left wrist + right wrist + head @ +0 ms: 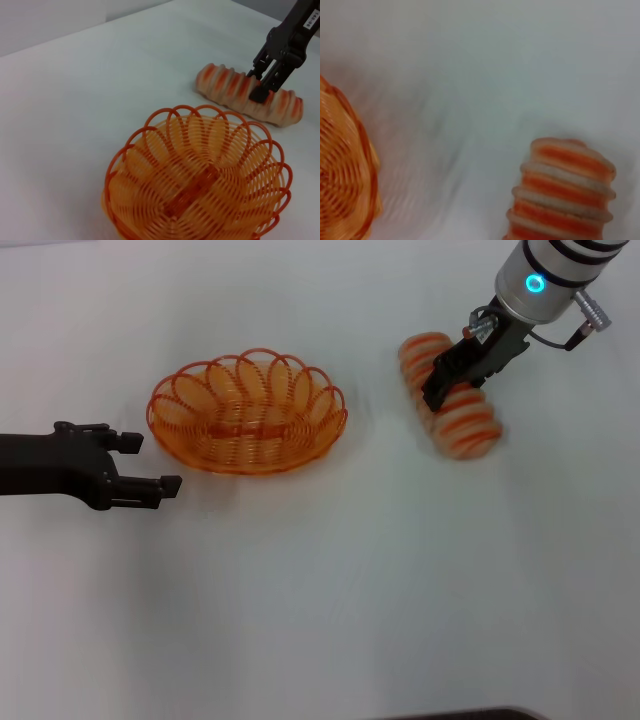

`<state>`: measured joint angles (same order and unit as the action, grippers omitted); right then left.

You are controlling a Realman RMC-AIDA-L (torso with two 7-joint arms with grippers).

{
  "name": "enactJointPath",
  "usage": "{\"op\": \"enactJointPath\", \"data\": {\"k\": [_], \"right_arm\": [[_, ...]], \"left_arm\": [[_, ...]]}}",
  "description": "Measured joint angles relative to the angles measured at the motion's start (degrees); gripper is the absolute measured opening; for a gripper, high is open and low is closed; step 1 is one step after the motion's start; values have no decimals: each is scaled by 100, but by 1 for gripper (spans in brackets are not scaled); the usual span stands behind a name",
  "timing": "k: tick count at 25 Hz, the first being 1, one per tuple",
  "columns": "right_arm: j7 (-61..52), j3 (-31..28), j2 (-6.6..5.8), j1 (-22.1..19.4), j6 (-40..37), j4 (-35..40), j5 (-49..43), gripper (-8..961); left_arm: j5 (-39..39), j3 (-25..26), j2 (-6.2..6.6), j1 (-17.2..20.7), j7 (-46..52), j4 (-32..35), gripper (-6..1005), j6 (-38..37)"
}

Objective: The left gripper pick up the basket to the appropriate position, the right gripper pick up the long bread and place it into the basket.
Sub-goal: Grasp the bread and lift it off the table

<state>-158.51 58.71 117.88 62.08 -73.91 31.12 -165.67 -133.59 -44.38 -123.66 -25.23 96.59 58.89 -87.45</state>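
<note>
From the head view we see the basket sitting empty on the white table, left of its middle and toward the far edge. The left gripper lies low just beside the basket's near-left rim, apart from it, jaws spread and holding nothing. Toward the far right corner the long bread lies on the table, well apart from the basket — the right gripper comes down across its middle, jaws straddling the loaf. Whether they already pinch it we cannot tell.

The left wrist view shows the basket close up, nothing inside, with the long bread beyond it and the right gripper set over the loaf's middle. A small white label sits on that arm; its writing is too small for us to read.

The right wrist view gives only one end of the long bread and a slice of the basket rim, with bare table between.

What worries us: the loaf is rounded and ridged, so a grip off its middle could let it tip or roll out on the lift. The basket is light and woven, and the left gripper's spread fingers could nudge it away rather than catch the rim.
</note>
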Motion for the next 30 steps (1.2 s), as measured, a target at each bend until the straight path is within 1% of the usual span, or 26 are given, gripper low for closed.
{"op": "enactJointPath", "data": {"k": [5, 11, 22, 30], "right_arm": [[4, 34, -1, -2, -14, 21, 0, 625], [13, 44, -2, -14, -47, 49, 0, 559], [51, 40, -12, -37, -137, 66, 0, 466], [125, 0, -33, -102, -202, 238, 40, 419]], "left_arm": [[0, -1, 0, 8, 0, 0, 854, 0], [0, -1, 0, 10, 0, 4, 854, 0], [0, 0, 0, 10, 0, 23, 854, -40], [0, 0, 0, 10, 0, 29, 854, -92]]}}
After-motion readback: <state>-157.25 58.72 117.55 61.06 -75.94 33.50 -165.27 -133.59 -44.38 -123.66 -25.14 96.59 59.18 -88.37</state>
